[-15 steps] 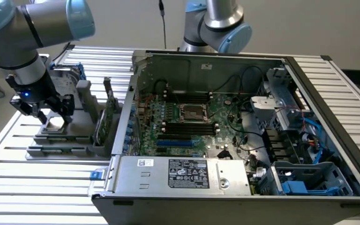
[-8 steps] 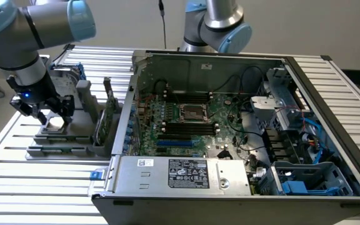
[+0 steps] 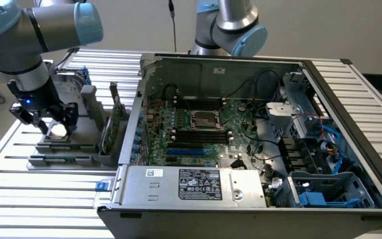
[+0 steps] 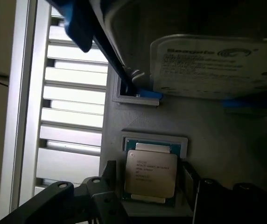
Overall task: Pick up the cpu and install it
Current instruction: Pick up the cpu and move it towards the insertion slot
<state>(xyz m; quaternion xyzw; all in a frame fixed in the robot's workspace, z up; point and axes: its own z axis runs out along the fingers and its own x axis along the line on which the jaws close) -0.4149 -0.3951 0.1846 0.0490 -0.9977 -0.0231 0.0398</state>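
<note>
Two cropped fingers [image 4: 110, 179] seemingly astride cpu [image 4: 151, 173]

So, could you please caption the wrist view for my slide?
Open gripper poised around the cpu in its grey holder, hard drive nearby.

A pale silvery top with fine dark print is seen on the cpu [image 4: 151, 173], edged by a green board. The claw [image 3: 56, 125] is black, and the arm [image 3: 25, 30] is finished in silver-grey with light blue caps; a small blue light [image 3: 28, 102] is shown at its wrist. The surface [image 3: 38, 191] is patterned in silvery-white ribbed slats. The holder [image 4: 208, 130] is plain grey. The hard drive [image 4: 213, 65] is silver with dark lettering and framed in blue. A green motherboard [image 3: 244, 117] and a black-and-white label [image 3: 201, 184] are seen in the dark grey computer case [image 3: 244, 219].
</note>
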